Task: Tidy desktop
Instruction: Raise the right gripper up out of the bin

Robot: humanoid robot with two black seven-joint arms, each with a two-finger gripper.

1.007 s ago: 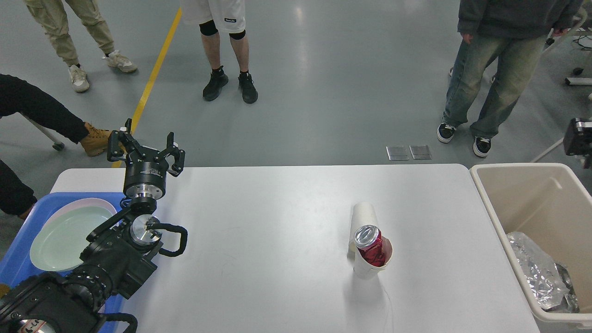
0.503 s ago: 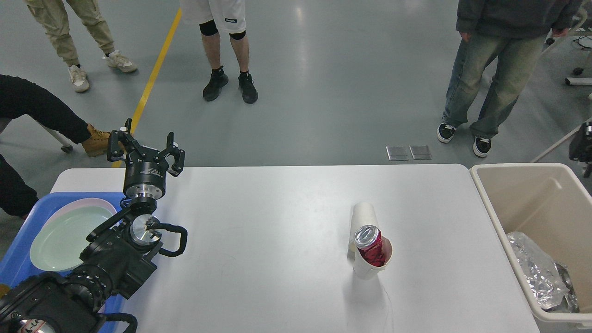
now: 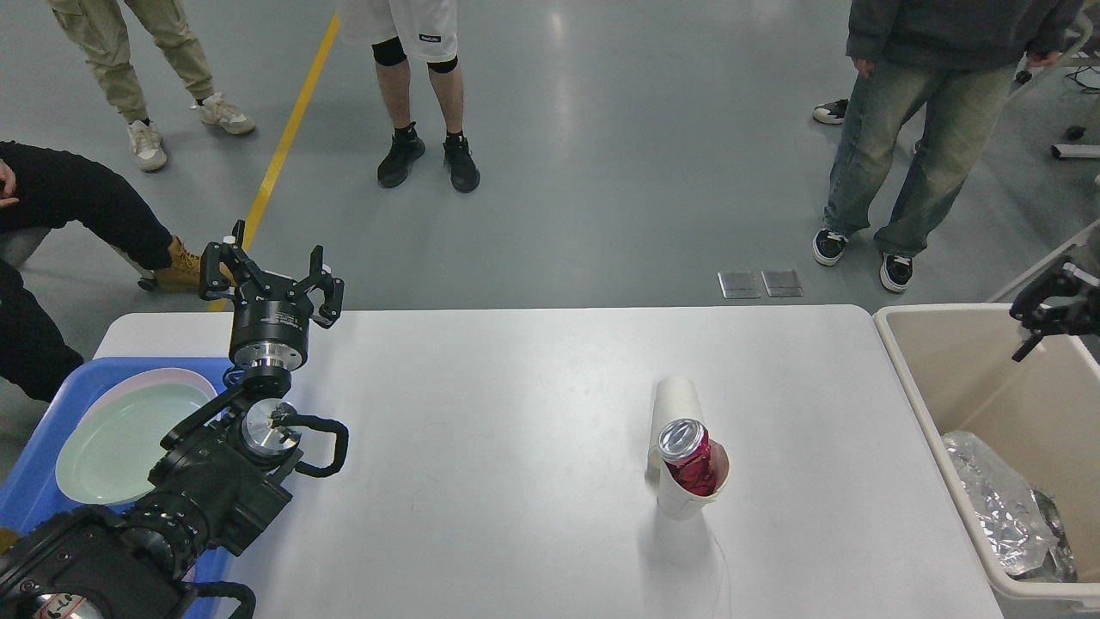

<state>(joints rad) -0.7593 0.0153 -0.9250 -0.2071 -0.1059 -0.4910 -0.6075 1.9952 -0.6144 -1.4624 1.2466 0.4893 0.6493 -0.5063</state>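
You see the desktop, a smooth matte white slab with rounded corners, filling the middle of the view. Right of its centre a crushed red can sits in an upright paper cup, touching a second cup lying behind. Your left gripper hangs above the desktop's far left edge, jaws spread and empty. Your right gripper hovers over the beige plastic bin beside the desktop's right end; its jaws you cannot tell.

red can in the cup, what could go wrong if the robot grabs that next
The red can leans out of the upright paper cup, so squeezing the thin cup may crush it or tip the can onto the desktop. A second cup lies touching it and may roll when bumped.
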